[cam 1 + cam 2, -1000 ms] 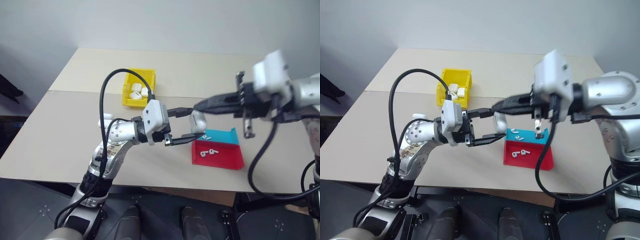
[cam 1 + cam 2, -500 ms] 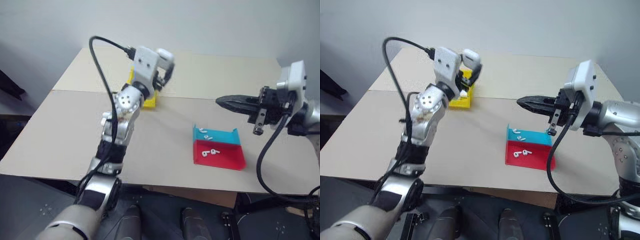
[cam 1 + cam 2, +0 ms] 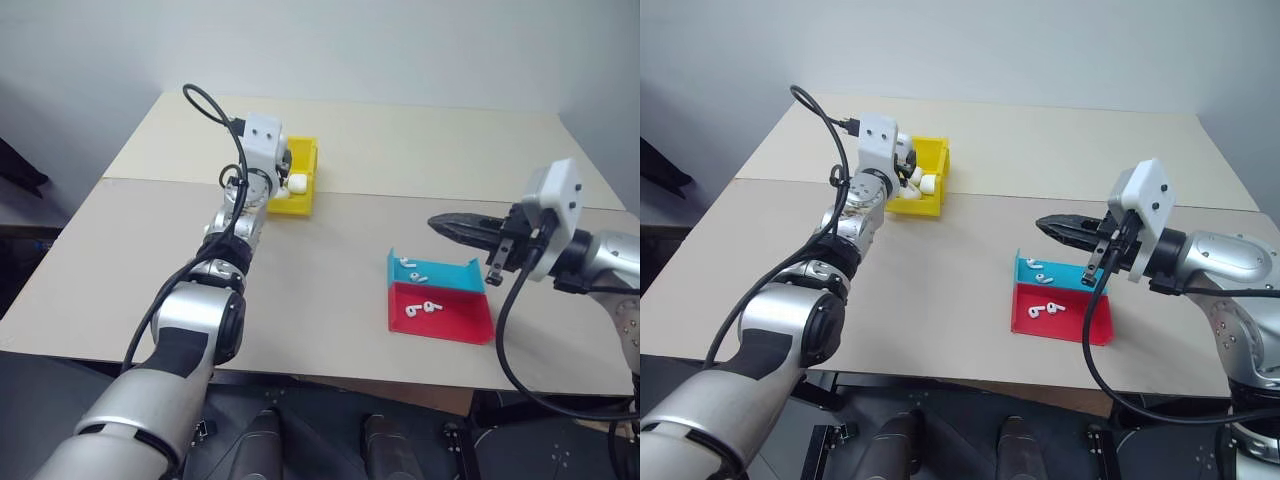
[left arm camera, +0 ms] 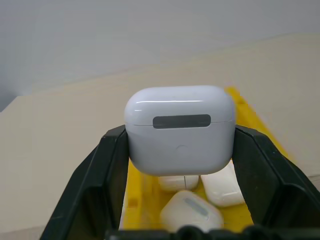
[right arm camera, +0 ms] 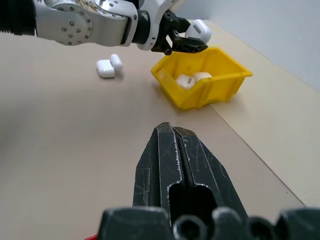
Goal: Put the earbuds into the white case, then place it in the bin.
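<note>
My left gripper (image 4: pixel 180 132) is shut on the white case (image 4: pixel 180 127), which sits upright between the two black fingers (image 4: pixel 112 170). It hovers just above the yellow bin (image 3: pixel 303 198) at the table's far left. The right wrist view shows the same held case (image 5: pixel 198 31) over the bin (image 5: pixel 210 90). Three more white cases (image 4: pixel 192 210) lie inside. Loose earbuds (image 3: pixel 420 308) lie in the trays. My right gripper (image 3: pixel 440 222) is shut and empty, level above the table near the blue tray.
A blue tray (image 3: pixel 455 274) and a red tray (image 3: pixel 465 318) stand one behind the other at the front right. Two more white cases (image 5: pixel 107 67) lie on the table beside the bin. Bare tabletop (image 3: pixel 330 270) stretches between bin and trays.
My left arm swung the white case from the table's middle out to the far left, over the yellow bin. My right gripper drew back to the right and sank a little.
</note>
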Robot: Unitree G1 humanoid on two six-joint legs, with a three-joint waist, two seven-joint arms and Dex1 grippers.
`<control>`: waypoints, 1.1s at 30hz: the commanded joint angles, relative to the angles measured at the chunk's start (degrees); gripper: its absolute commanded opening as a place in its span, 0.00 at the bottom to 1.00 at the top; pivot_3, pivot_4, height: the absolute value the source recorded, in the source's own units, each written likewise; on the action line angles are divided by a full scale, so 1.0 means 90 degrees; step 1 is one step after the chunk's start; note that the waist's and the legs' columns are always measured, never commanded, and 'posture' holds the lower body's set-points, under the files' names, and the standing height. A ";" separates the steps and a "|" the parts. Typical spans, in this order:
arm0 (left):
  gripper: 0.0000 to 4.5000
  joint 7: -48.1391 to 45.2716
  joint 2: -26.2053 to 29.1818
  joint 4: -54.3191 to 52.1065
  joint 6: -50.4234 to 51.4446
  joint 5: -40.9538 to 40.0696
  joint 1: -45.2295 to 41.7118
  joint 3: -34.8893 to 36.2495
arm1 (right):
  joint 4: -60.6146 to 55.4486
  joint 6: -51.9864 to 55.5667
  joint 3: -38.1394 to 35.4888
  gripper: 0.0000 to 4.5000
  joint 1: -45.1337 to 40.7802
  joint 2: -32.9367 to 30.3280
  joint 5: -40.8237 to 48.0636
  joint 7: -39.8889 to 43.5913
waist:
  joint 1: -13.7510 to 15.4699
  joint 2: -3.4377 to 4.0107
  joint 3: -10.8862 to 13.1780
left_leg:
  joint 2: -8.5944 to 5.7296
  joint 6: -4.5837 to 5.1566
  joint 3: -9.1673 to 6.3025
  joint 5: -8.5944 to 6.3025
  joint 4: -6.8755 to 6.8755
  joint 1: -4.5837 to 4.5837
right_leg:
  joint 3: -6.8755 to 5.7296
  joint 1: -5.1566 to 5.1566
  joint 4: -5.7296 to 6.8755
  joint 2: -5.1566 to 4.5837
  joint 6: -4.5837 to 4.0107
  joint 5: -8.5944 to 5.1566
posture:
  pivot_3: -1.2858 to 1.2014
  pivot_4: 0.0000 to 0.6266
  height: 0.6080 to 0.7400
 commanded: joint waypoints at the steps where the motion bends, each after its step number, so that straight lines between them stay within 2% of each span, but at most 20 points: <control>1: 0.91 -0.0082 -0.0020 0.0022 -0.0368 0.0037 -0.0273 0.0015 | -0.0203 0.0128 -0.0194 0.00 -0.0030 -0.0128 -0.0010 -0.0175 | 0.0015 0.0000 0.0000 | 0.0000 -0.0015 0.0000 -0.0008 0.0002 0.0000 | 0.0000 0.0000 0.0001 0.0000 0.0000 0.0001 | 0.52 0.24 1.00; 2: 0.99 0.0001 -0.0040 0.0042 -0.0484 0.0037 -0.0258 0.0040 | -0.0196 0.0142 -0.0183 0.00 -0.0036 -0.0136 -0.0023 -0.0196 | 0.0022 0.0000 0.0000 | 0.0000 -0.0019 0.0000 -0.0007 0.0003 0.0000 | 0.0000 0.0000 0.0002 0.0000 -0.0001 0.0001 | 0.52 0.24 1.00; 5: 1.00 0.0467 -0.0043 0.0133 -0.0616 0.0107 -0.0306 0.0076 | -0.0226 0.0166 -0.0102 0.00 -0.0014 -0.0165 -0.0126 -0.0245 | 0.0043 0.0000 0.0000 | 0.0000 -0.0025 0.0000 -0.0006 0.0005 0.0001 | 0.0000 0.0002 0.0003 0.0000 -0.0004 0.0004 | 0.52 0.24 1.00; 10: 1.00 -0.0179 -0.0007 -0.0453 -0.0775 -0.0150 -0.0293 0.0200 | -0.0211 0.0156 -0.0087 0.00 0.0018 -0.0243 -0.0246 -0.0182 | 0.0049 0.0000 0.0000 | 0.0000 -0.0030 0.0000 -0.0005 0.0007 0.0001 | 0.0000 0.0002 0.0004 0.0000 -0.0004 0.0006 | 0.52 0.24 1.00; 12: 1.00 -0.1591 0.0016 -0.1592 -0.0466 -0.0861 0.0180 0.0360 | -0.0217 -0.0101 -0.0138 0.00 0.0089 -0.0297 -0.0405 -0.0067 | 0.0047 0.0000 0.0000 | 0.0000 -0.0031 0.0000 -0.0005 0.0003 0.0001 | 0.0000 0.0002 0.0001 0.0000 -0.0004 0.0006 | 0.52 0.24 1.00; 13: 1.00 -0.2465 0.0115 -0.2444 0.0041 -0.1338 0.0550 0.0367 | -0.0216 -0.0232 -0.0175 0.00 0.0134 -0.0315 -0.0474 -0.0008 | 0.0035 0.0001 -0.0001 | 0.0001 -0.0035 0.0000 -0.0003 0.0002 0.0001 | 0.0000 0.0002 0.0002 0.0000 -0.0004 0.0006 | 0.52 0.24 1.00; 15: 1.00 -0.3538 0.0321 -0.3968 0.0753 -0.2006 0.1320 0.0286 | -0.0193 -0.0549 -0.0252 0.00 0.0252 -0.0298 -0.0605 0.0111 | -0.0026 0.0004 -0.0002 | 0.0002 -0.0035 0.0002 -0.0002 -0.0006 0.0003 | 0.0001 0.0001 0.0004 0.0000 -0.0007 0.0005 | 0.52 0.24 1.00; 18: 1.00 -0.4285 0.0821 -0.6046 0.1996 -0.2585 0.2436 -0.0002 | -0.0128 -0.1129 -0.0309 0.00 0.0565 -0.0408 -0.0917 0.0455 | -0.0148 0.0006 -0.0003 | 0.0006 -0.0013 0.0000 0.0011 -0.0020 0.0018 | 0.0001 0.0005 0.0011 0.0000 -0.0017 -0.0001 | 0.52 0.24 1.00; 22: 1.00 -0.5109 0.1779 -0.8146 0.2719 -0.2961 0.3725 -0.0214 | 0.0146 -0.1976 -0.0609 0.00 0.0968 -0.0593 -0.1219 0.1026 | -0.0166 0.0006 -0.0003 | 0.0007 -0.0002 0.0001 0.0018 -0.0004 0.0027 | 0.0002 0.0013 0.0017 0.0002 -0.0015 -0.0005 | 0.52 0.24 1.00; 24: 1.00 -0.5430 0.2251 -0.8804 0.3182 -0.3344 0.4157 -0.0085 | 0.0349 -0.2199 -0.0790 0.00 0.1101 -0.0728 -0.1334 0.1202 | -0.0165 0.0006 -0.0003 | 0.0008 -0.0008 0.0003 0.0014 0.0005 0.0046 | 0.0003 0.0036 0.0015 0.0002 -0.0057 -0.0025 | 0.52 0.24 1.00; 26: 1.00 -0.5960 0.2945 -0.9399 0.3582 -0.3822 0.4685 0.0198 | 0.0624 -0.2382 -0.1105 0.00 0.1289 -0.0938 -0.1382 0.1522 | -0.0164 0.0006 -0.0002 | 0.0009 -0.0045 0.0003 -0.0009 0.0012 0.0047 | 0.0002 0.0037 0.0016 0.0001 -0.0069 -0.0016 | 0.52 0.24 1.00; 29: 1.00 -0.6681 0.3843 -0.9904 0.4219 -0.4704 0.5366 0.0770 | 0.0911 -0.2619 -0.1590 0.00 0.1682 -0.1195 -0.1322 0.2122 | -0.0175 0.0006 -0.0003 | 0.0015 -0.0045 0.0005 -0.0009 0.0011 0.0055 | 0.0002 0.0036 0.0018 0.0001 -0.0086 -0.0006 | 0.52 0.24 1.00; 33: 1.00 -0.7115 0.4500 -1.0161 0.4569 -0.5293 0.6034 0.1310 | 0.1166 -0.3054 -0.1993 0.00 0.2115 -0.1295 -0.1338 0.2689 | -0.0189 0.0006 -0.0003 | 0.0019 -0.0045 0.0008 -0.0010 0.0016 0.0067 | 0.0000 0.0039 0.0016 -0.0002 -0.0089 -0.0005 | 0.52 0.24 1.00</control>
